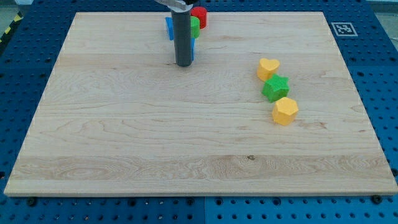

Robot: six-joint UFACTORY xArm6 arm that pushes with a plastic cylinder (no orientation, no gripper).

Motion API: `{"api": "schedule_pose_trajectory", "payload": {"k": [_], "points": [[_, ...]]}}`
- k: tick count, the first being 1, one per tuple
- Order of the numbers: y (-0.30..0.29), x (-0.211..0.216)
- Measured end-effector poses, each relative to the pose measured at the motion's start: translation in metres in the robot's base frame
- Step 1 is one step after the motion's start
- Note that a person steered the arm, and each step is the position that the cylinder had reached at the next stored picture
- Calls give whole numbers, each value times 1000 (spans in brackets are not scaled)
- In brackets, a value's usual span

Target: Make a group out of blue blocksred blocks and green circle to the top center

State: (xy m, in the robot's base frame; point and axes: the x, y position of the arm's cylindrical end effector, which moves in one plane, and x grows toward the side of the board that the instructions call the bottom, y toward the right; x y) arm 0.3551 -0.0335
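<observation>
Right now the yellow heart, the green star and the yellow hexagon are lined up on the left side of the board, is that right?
Not quite. The camera view shows the yellow heart, the green star and the yellow hexagon lined up on the view's right side of the board, not the left.

Yellow heart point(268, 67), green star point(275, 88), yellow hexagon point(285, 111) touching, view's right.
</observation>
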Motion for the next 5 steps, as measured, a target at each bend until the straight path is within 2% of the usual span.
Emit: {"api": "schedule_pose_trajectory", "payload": {"k": [3,4,5], "points": [[16,-40],[24,-6],[50,71]]}}
